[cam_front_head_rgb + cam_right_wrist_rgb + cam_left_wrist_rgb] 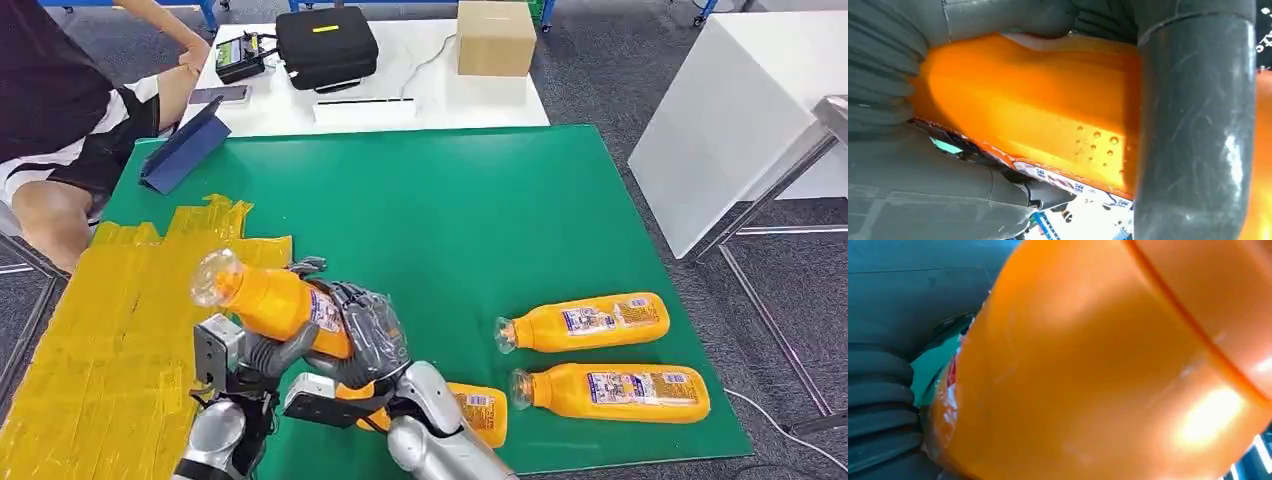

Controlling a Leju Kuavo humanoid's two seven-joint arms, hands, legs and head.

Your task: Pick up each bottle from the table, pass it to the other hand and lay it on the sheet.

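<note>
Held bottle: you see an orange plastic juice bottle with a clear cap [262, 297] raised above the near left part of the green mat [450, 220], tilted, its cap end pointing up and left toward the yellow sheet [110, 330].
Right hand: your robot's right hand [368, 335], dark-fingered on a silver arm, is wrapped over the bottle's labelled middle; in the right wrist view a thick grey thumb [1193, 135] crosses the orange body [1033, 115], which carries small raised dots.
Left hand: the left hand [262, 358] sits under the same bottle, its grey fingers curled up against the underside. The left wrist view has the orange wall [1098, 370] pressed close to the lens beside the ribbed grey cover [878, 405]. You cannot tell whether this hand fully grips or merely supports it.
Bottles waiting: two matching orange bottles lie on their sides on the mat to the right, one [585, 322] just behind the other [610, 391], caps pointing left. A third [480, 410] lies partly hidden behind the right forearm.
Sheet: the yellow sheet covers the mat's left side, wrinkled at its far edge.
Surroundings: a person's legs [50, 190] are at far left; a blue tablet stand [185, 150] is on the mat's far left corner; a black case [325, 45] and a cardboard box [495, 38] stand beyond the mat.
</note>
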